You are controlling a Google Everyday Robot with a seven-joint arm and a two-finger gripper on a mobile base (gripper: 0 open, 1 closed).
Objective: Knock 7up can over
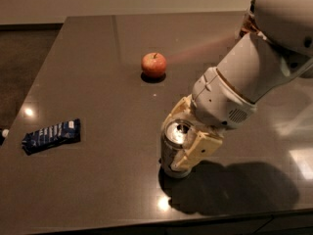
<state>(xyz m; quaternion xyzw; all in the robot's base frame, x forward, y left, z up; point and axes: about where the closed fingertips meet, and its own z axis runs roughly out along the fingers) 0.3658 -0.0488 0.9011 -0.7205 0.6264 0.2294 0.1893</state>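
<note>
While the dark desk (98,58) spreads wide, the white arm (254,67) reaches in from the back right corner and holds the gripper (174,142) at the upright 7up can (168,151), which stands near the front edge, a little right of the middle. Its jaws are closing, one finger behind the can and the other lying against the can's right side. A blue snack packet (51,135) lies near the left edge, and a red apple (153,64) sits well apart toward the back edge.
</note>
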